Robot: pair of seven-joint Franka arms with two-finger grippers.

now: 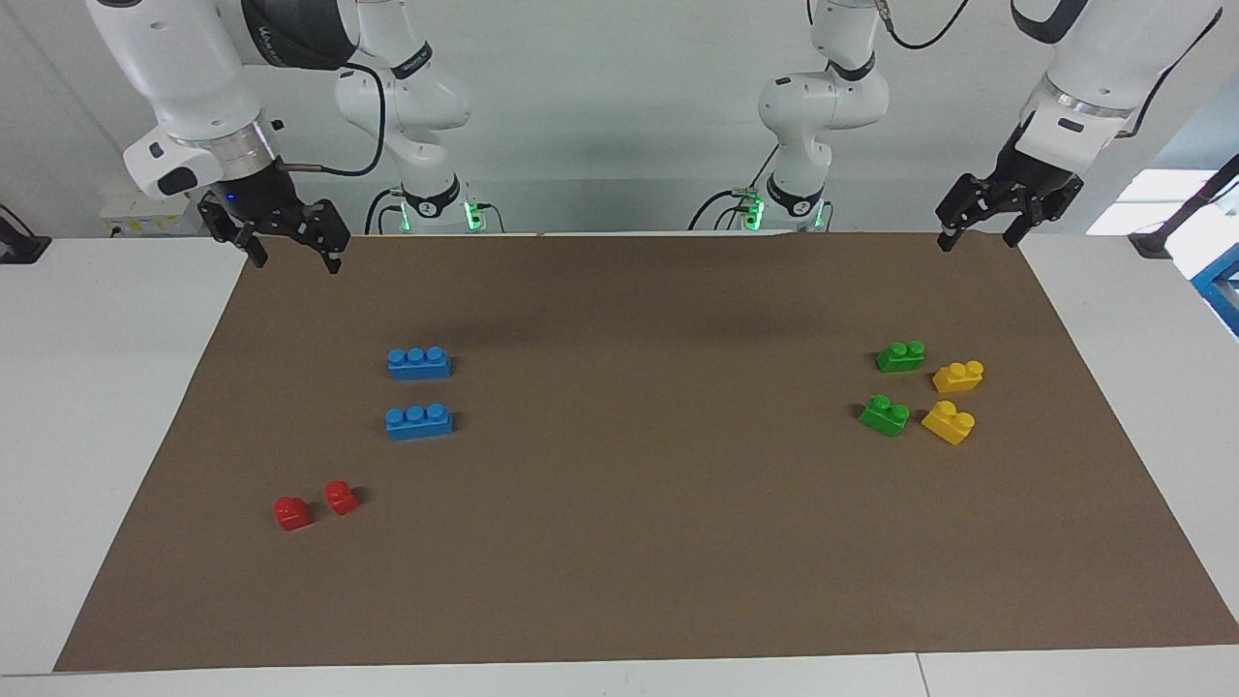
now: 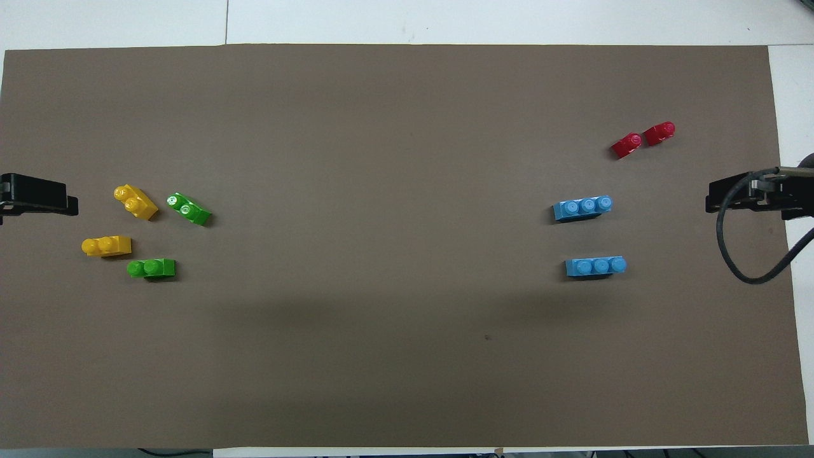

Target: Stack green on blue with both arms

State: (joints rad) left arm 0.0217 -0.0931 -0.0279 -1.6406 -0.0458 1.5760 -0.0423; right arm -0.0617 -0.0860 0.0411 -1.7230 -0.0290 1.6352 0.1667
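Two green two-stud bricks [image 1: 900, 356] [image 1: 885, 415] lie on the brown mat toward the left arm's end; in the overhead view they are the nearer one [image 2: 152, 268] and the farther one [image 2: 189, 209]. Two blue three-stud bricks [image 1: 419, 362] [image 1: 418, 421] lie toward the right arm's end, also in the overhead view [image 2: 596, 266] [image 2: 582, 207]. My left gripper [image 1: 980, 242] [image 2: 44, 194] is open and empty, raised over the mat's edge at its own end. My right gripper [image 1: 296, 259] [image 2: 741, 194] is open and empty, raised over the mat's edge at its end.
Two yellow two-stud bricks [image 1: 958, 376] [image 1: 949, 422] lie beside the green ones, closer to the mat's edge. Two small red bricks [image 1: 292, 512] [image 1: 341, 497] lie farther from the robots than the blue ones. The brown mat [image 1: 619, 542] covers most of the white table.
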